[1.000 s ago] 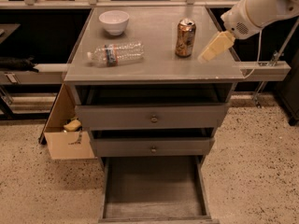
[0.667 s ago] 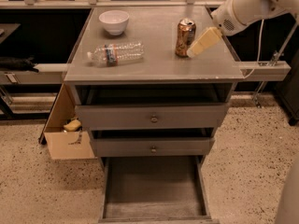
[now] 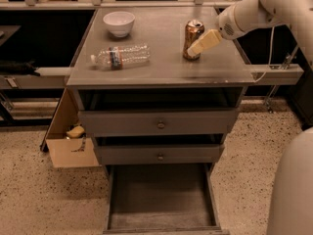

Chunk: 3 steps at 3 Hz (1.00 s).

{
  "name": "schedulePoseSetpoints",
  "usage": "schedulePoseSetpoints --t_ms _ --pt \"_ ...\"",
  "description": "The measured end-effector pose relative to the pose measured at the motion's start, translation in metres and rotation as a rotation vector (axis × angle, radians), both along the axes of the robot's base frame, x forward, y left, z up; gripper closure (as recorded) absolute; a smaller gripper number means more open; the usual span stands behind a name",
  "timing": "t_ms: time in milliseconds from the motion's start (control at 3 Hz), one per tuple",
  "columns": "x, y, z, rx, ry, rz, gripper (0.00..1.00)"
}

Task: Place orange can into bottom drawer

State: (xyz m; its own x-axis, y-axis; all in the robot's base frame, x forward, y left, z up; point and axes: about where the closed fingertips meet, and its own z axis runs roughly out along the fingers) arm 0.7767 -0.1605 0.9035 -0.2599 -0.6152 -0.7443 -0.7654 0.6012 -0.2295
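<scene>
At the gripper [image 3: 196, 46] tip: orange can [image 3: 191, 31], upright on the desk [image 3: 161, 73], far-right part of the top. Gripper comes in from the can's right, tilted down, and overlaps the can's lower right side in the camera view. Looks like contact or very close to it; can't confirm which. Can't tell if the gripper is spread around the can or already clamped on it, since the can hides the far side.

Status as I read it:
- Drawer: done. Bottom drawer [image 3: 161, 197] is pulled out, well below and left of the gripper, floor bare, nothing in it.
- Reach: basically done, gripper is at the can.
- Grasp: can't tell if it's made yet. Can's base sits on the desk, not lifted.
- Lift, carry, lower, release: all to do.

So early, roughly first third.

Other stuff relative to the gripper: water bottle [image 3: 122, 57] lying on its side to the left, well apart; white bowl [image 3: 119, 22] further left and back. Neither is in the carry path. Two upper drawers [image 3: 159, 123] are closed, between the desk top and the open one, so the can has to come forward past the desk edge before going down. Cardboard box [image 3: 71, 148] on the floor far left, irrelevant.
</scene>
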Motion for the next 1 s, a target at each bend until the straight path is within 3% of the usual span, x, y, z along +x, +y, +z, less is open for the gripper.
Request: schedulePoseSetpoints --t_ms 333,667,1000 --pt "0.017 0.001 -0.001 0.058 -0.012 -0.037 0.00" --pt "0.032 0.017 0.005 0.131 -0.022 -0.030 0.00" --pt "0.037 0.026 0.005 0.157 -0.018 -0.018 0.00"
